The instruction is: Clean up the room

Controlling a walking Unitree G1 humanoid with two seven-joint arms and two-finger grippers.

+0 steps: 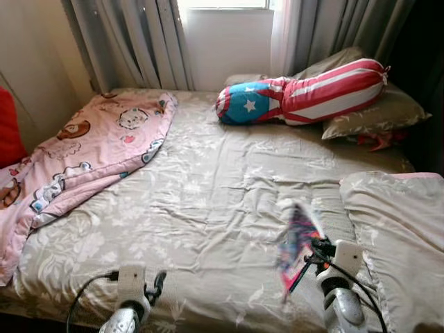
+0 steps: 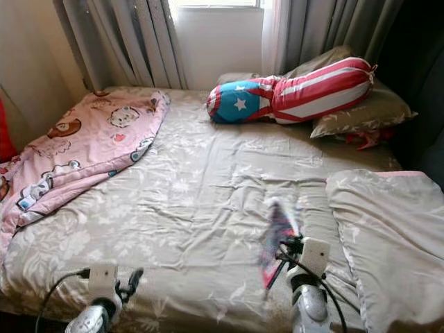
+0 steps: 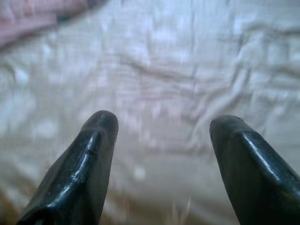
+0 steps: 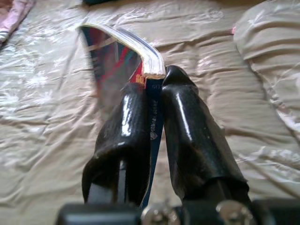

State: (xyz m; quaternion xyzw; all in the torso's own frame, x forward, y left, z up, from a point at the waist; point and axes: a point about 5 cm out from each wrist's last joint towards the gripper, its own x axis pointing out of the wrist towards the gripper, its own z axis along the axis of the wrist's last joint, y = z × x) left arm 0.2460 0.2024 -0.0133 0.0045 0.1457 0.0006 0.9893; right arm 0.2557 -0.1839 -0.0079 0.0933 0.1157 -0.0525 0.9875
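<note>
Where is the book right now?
The book is pinched in the right gripper, held above the bed sheet on the robot's right, just left of the grey pillow.

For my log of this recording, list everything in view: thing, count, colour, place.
Bed sheet: one, beige floral, covering the bed.
Blanket: one, pink with cartoon prints, bunched on the bed's left side.
Bolster pillow: one, red-white stripes with a blue starred end, at the head of the bed.
Pillows: at least two, beige floral, under and behind the bolster.
Folded cover: one, beige floral, bed's right side.
Curtains: grey, flanking the window.
Book: one, thin, colourful, bent, clamped upright.
Left tool: open, over bare sheet.
Right tool: shut on the book.
</note>
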